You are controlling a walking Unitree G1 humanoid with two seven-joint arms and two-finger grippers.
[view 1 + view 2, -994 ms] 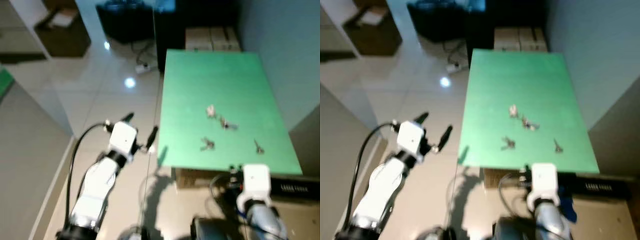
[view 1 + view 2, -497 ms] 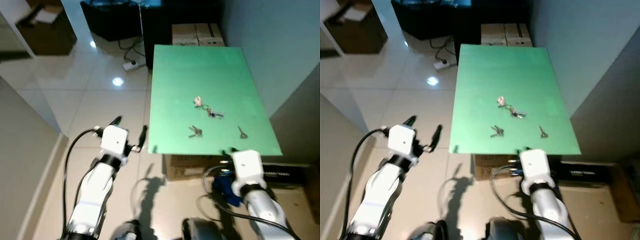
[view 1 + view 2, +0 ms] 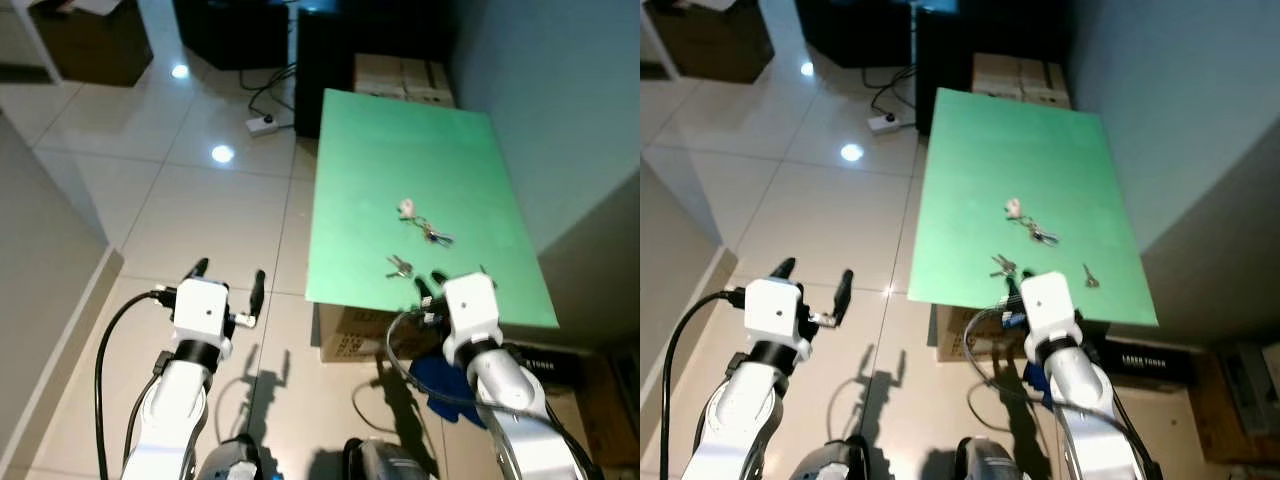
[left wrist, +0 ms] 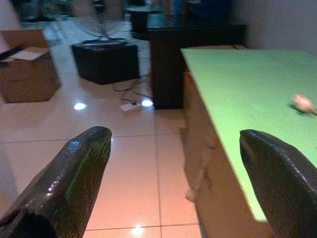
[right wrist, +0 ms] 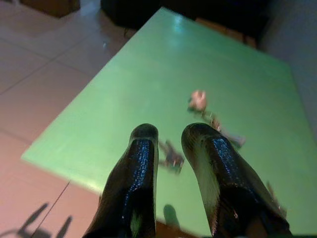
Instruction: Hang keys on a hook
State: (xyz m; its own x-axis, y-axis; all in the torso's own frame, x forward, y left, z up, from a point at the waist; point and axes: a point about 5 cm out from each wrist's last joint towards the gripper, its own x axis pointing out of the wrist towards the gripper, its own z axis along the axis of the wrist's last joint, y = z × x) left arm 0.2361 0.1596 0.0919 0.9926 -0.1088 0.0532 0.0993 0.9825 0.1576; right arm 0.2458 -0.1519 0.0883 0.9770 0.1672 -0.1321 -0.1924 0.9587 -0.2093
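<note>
A green table [image 3: 400, 140] carries loose keys: a bunch with a pink tag [image 3: 407, 208] and ring [image 3: 433, 236], a small key bunch [image 3: 398, 266], and a single key [image 3: 1090, 276]. My right gripper [image 3: 430, 282] hovers over the table's near edge, just short of the small key bunch [image 5: 172, 157]. In the right wrist view the right gripper [image 5: 170, 134] is partly open, with a clear gap between its fingers [image 5: 141, 148] and nothing held. My left gripper [image 3: 229, 273] hangs open over the floor, left of the table, its fingers [image 4: 81, 163] wide apart.
Cardboard boxes [image 3: 403, 75] stand at the table's far end and another box [image 3: 345, 335] sits under its near edge. A black cabinet [image 3: 235, 20] and a power strip [image 3: 262, 124] lie beyond on the tiled floor. A grey wall [image 3: 560, 120] flanks the table's right side.
The camera has shifted, so the whole scene sits differently. My right gripper has come forward from below the table's near edge to over it, near the small key bunch. The left gripper stays open.
</note>
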